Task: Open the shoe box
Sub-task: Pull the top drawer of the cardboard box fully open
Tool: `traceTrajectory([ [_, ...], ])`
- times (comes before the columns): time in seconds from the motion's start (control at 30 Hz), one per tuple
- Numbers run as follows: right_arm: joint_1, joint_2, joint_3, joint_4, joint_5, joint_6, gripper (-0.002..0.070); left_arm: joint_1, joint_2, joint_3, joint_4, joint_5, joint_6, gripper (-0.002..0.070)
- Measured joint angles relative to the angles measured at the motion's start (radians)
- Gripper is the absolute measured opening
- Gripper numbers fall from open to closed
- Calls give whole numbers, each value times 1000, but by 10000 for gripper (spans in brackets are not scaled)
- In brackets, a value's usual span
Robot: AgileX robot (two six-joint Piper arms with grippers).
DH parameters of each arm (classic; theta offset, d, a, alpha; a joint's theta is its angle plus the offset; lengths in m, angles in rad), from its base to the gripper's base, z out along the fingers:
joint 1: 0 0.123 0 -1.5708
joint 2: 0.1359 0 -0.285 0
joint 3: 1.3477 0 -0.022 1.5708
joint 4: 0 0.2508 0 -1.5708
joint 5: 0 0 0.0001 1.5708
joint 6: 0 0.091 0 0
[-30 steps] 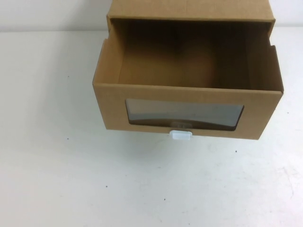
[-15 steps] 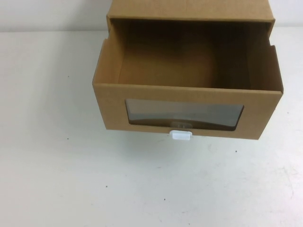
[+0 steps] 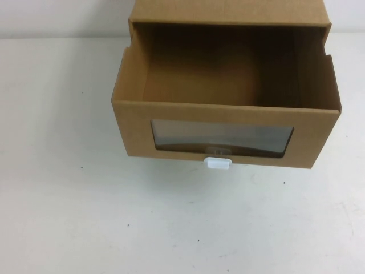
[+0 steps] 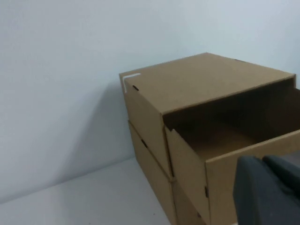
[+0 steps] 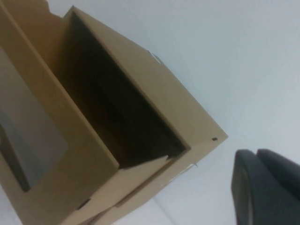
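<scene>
The brown cardboard shoe box [image 3: 228, 11] stands at the back of the white table, and its drawer [image 3: 134, 129] is pulled out toward me with nothing inside. The drawer front has a clear window [image 3: 222, 137] and a small white pull tab [image 3: 217, 163] at its lower edge. Neither gripper shows in the high view. In the left wrist view my left gripper [image 4: 264, 161] hangs apart from the box [image 4: 197, 79] on its left side, dark fingers together on nothing. My right gripper [image 5: 257, 153] is off the box [image 5: 159, 89] to its right, shut and holding nothing.
The white table [image 3: 85, 217] spreads in front of and to both sides of the box. A plain pale wall [image 4: 61, 70] rises behind it. A second cardboard box [image 4: 150, 159] sits under the open one.
</scene>
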Motion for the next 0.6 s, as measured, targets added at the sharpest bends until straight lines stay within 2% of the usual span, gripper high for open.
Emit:
traceTrajectory([
  [0.17,0,0,0,0,-73,2,-19,0,-101,208,3,-215,0,-7],
  [0.27,0,0,0,0,-130,2,-19,0,-105,281,11,-285,0,-7],
  [0.6,0,0,0,0,-150,2,-19,0,-105,474,14,-313,0,-7],
])
